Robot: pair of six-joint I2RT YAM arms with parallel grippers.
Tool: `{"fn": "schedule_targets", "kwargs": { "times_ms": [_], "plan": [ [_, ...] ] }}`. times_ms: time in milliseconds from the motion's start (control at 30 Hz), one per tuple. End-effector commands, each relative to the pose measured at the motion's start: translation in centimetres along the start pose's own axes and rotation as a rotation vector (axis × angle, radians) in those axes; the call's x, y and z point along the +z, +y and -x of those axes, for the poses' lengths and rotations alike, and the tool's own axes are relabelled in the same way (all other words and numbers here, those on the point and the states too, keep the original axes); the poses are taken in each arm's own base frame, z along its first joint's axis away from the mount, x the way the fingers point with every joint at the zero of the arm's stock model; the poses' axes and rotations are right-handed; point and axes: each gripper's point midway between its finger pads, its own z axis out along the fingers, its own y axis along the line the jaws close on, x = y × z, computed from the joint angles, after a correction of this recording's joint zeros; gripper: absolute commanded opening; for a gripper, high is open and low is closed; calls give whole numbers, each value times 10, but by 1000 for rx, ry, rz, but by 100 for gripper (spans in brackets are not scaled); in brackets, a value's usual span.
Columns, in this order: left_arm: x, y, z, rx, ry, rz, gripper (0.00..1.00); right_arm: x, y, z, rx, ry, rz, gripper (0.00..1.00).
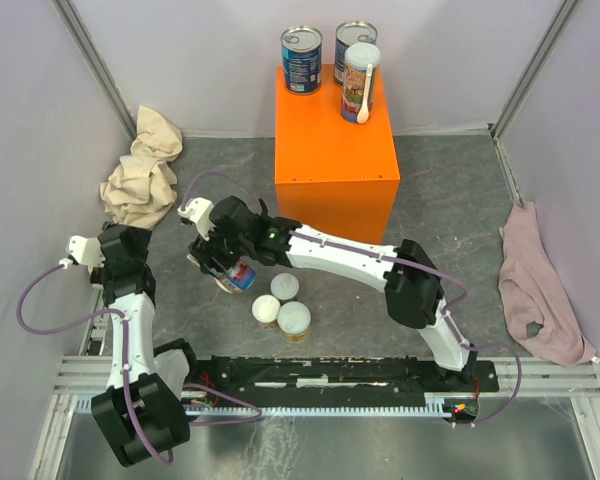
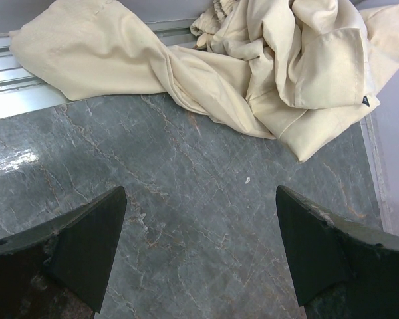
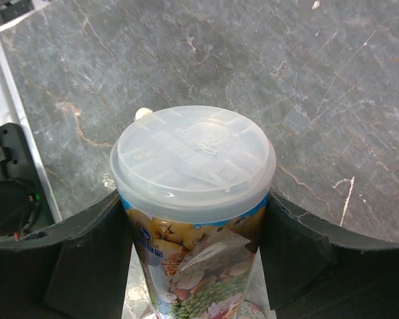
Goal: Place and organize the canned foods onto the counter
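On top of the orange counter (image 1: 335, 130), toward its back edge, stand a blue-labelled tin (image 1: 301, 60) at left, a second tin (image 1: 348, 38) at right, and a taller pale-lidded can (image 1: 361, 82) just in front of the second tin, all upright. Near side of the counter, off its left corner on the grey marbled table (image 1: 450, 200): right arm reaches from its base on the rail far across to the left, elbow bent, forearm low and level, wrist turned down. Right gripper (image 3: 194, 226) is clamped on a colourful can (image 3: 193, 156) with a clear plastic lid, one finger against each side of the label; cannot tell whether the can's base touches the table. Three white-lidded cans (image 1: 283, 305) stand clustered just nearer than it. Left arm rises steeply from its base, wrist bent toward the beige cloth (image 2: 253, 66) left of the counter. Left gripper (image 2: 199, 199) is spread wide over bare table, holding nothing. Pink cloth (image 1: 540, 290) lies right of the counter.
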Motion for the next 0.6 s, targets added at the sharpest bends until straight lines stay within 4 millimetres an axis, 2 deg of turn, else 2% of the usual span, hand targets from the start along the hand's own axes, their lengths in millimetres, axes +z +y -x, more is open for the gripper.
{"fn": "schedule_targets", "kwargs": {
  "times_ms": [0,267,467,567],
  "plan": [
    [1,-10,6,-65,-18,-32,99,-98,19,140,-60,-399,15,1],
    [2,-8,6,-61,-20,-24,99,-177,25,197,-112,-589,3,1],
    [2,-8,6,-59,-20,-25,99,-243,21,238,-171,-747,-58,1],
    [2,-8,5,-58,-19,-25,99,-268,18,252,-187,-811,-81,1]
  ]
}}
